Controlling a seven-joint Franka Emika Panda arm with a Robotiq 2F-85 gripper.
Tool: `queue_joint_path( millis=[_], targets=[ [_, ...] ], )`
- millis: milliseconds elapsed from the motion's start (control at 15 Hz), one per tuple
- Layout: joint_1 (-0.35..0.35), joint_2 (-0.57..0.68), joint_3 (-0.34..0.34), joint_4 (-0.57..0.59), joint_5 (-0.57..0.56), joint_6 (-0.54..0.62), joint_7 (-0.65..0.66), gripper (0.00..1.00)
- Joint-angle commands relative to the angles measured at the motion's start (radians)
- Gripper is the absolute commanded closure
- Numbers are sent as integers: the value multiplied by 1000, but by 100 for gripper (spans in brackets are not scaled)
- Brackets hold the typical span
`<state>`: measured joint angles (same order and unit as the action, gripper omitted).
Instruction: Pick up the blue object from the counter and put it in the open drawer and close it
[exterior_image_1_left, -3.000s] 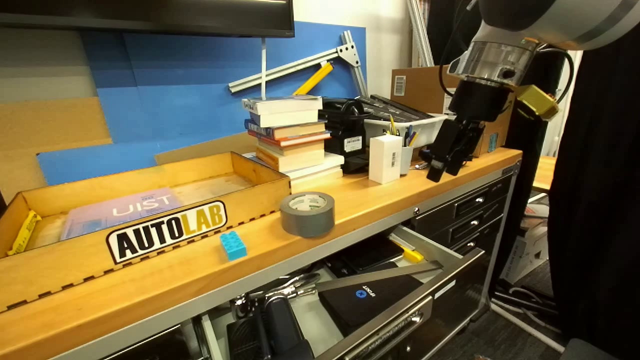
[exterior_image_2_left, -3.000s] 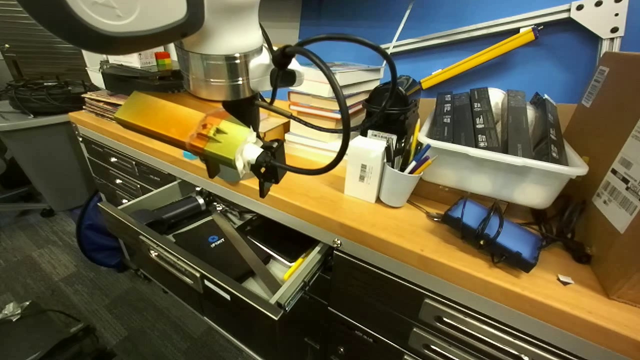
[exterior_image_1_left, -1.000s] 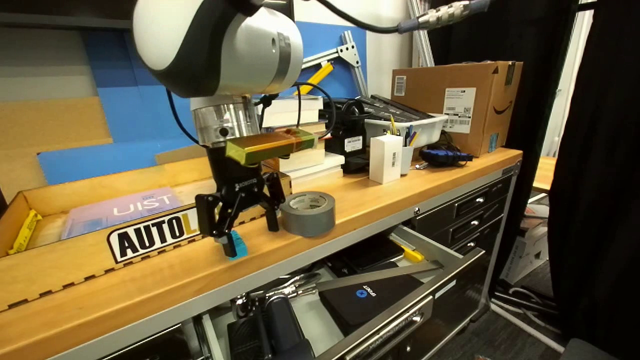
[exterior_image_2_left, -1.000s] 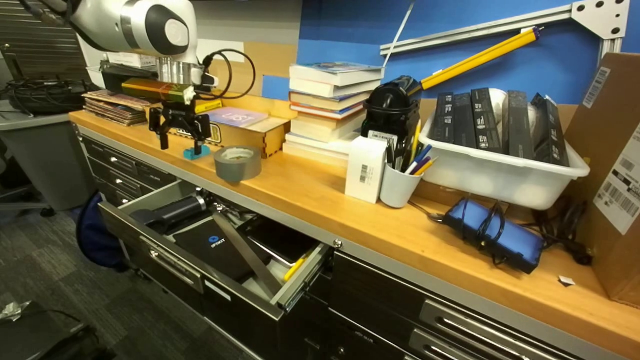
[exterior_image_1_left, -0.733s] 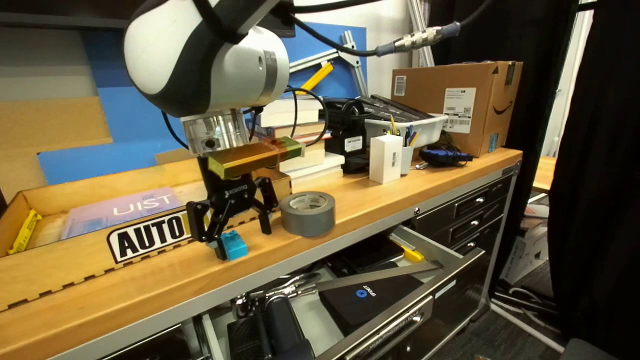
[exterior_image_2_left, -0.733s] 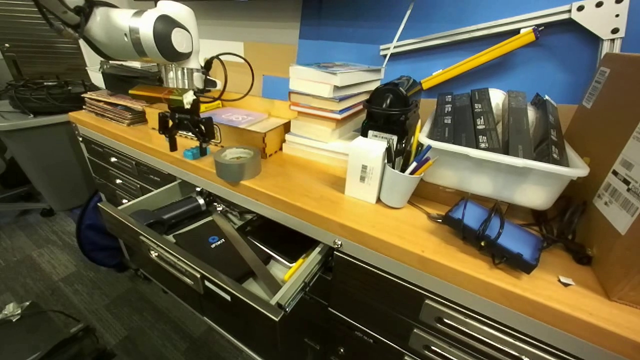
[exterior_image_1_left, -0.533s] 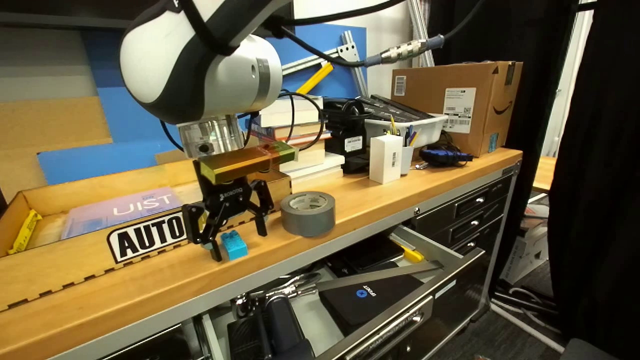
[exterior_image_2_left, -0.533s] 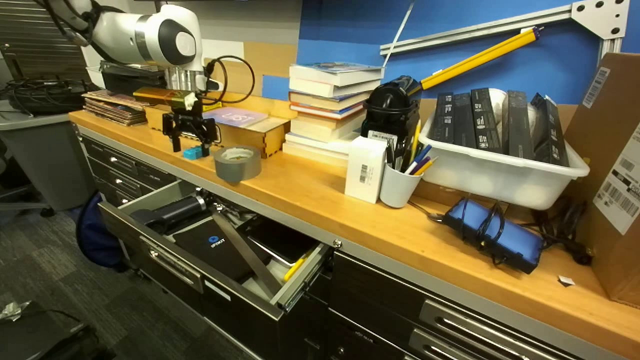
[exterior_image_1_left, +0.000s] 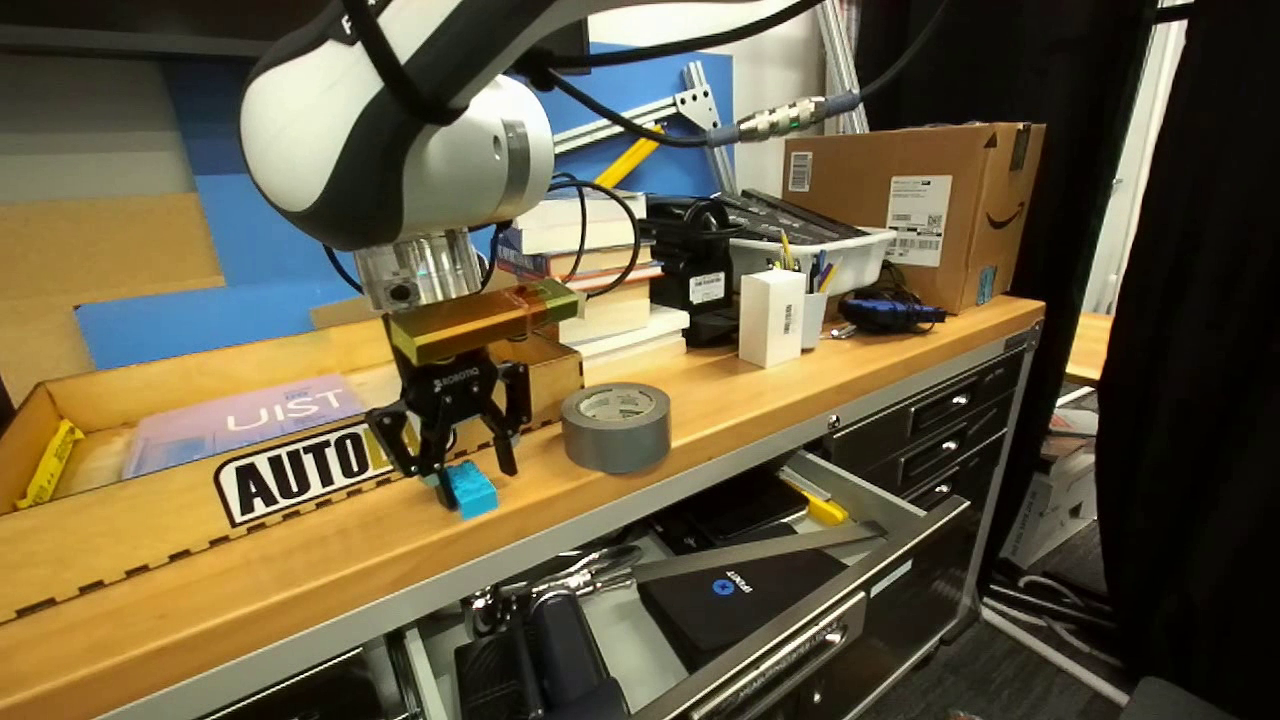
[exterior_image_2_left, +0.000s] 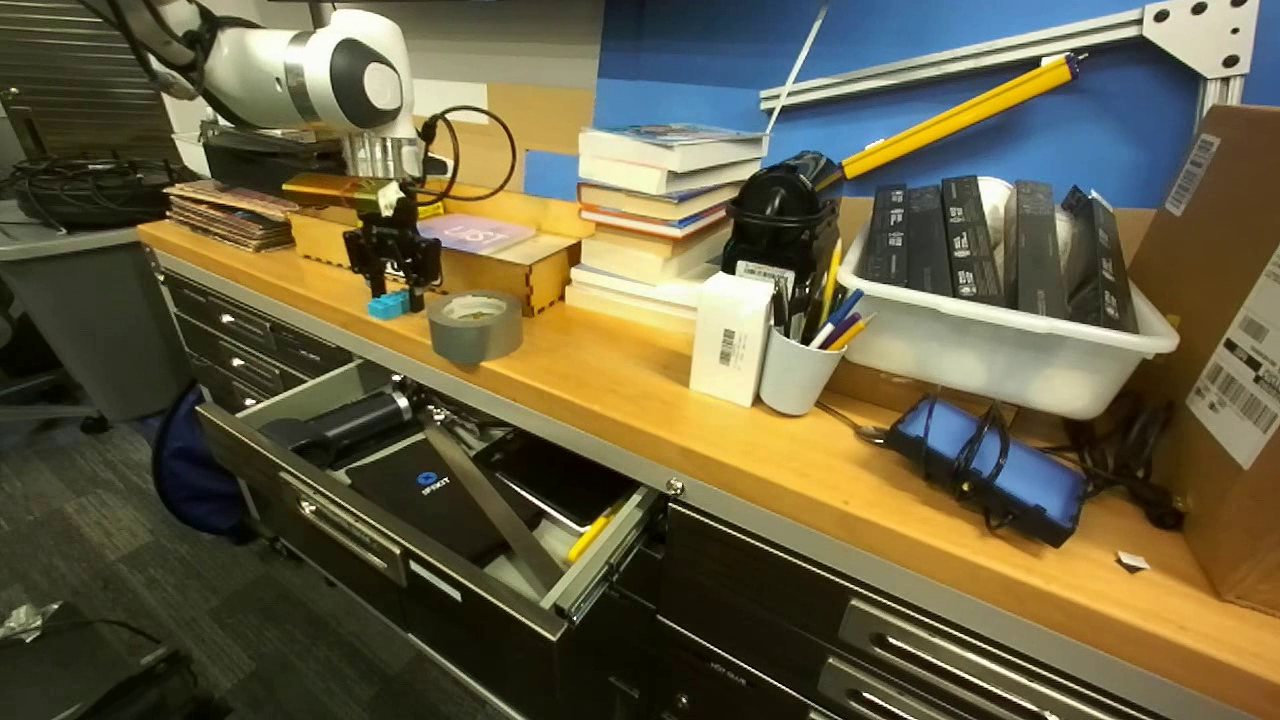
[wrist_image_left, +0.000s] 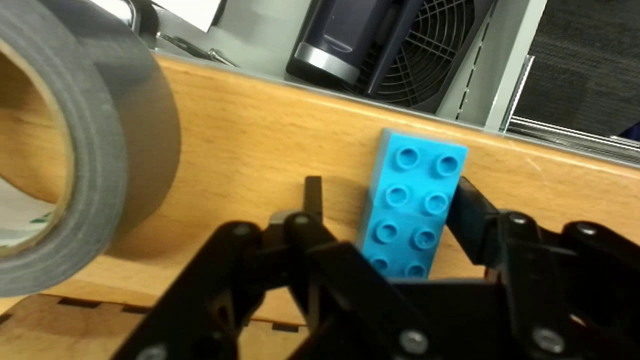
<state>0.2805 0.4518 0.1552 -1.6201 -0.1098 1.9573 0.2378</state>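
Note:
The blue object, a cyan studded block (exterior_image_1_left: 476, 492), rests on the wooden counter (exterior_image_1_left: 700, 395) in both exterior views. My gripper (exterior_image_1_left: 478, 487) points down around it, with one finger on each side. In the wrist view the block (wrist_image_left: 412, 200) lies against or very close to the finger (wrist_image_left: 472, 215) on the right. A strip of bare wood separates it from the finger (wrist_image_left: 313, 195) on the left, so the jaws are part-way open and hold nothing. Below the counter the drawer (exterior_image_2_left: 380, 520) is pulled out, with tools and a black case inside.
A grey tape roll (exterior_image_1_left: 615, 428) stands close beside the gripper. Behind it are the wooden AUTOLAB tray (exterior_image_1_left: 300, 480) and a stack of books (exterior_image_2_left: 660, 210). Farther along the counter are a white box (exterior_image_2_left: 730, 340), a pen cup (exterior_image_2_left: 795, 375) and a white bin (exterior_image_2_left: 1000, 350).
My gripper has travelled along the counter and come down over the block. Its fingers have drawn closer together in the last half second, and the block has shifted slightly toward the tape roll.

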Motion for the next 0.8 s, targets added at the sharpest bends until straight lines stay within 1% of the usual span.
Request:
queue_joint_path(
  millis=[0, 67, 133, 200, 400, 533, 733],
  targets=[
    [9, 0, -10, 26, -3, -15, -3, 66],
    [3, -6, -5, 19, 7, -23, -22, 73],
    [-9, -15, 7, 12, 26, -55, -71, 82],
    [-15, -26, 11, -1, 33, -72, -102, 88],
    [-42, -98, 24, -92, 52, -143, -239, 86],
    [-60, -169, 22, -195, 49, -157, -300, 86],
    [-92, -284, 13, -372, 34, -97, -375, 86]
  ],
)
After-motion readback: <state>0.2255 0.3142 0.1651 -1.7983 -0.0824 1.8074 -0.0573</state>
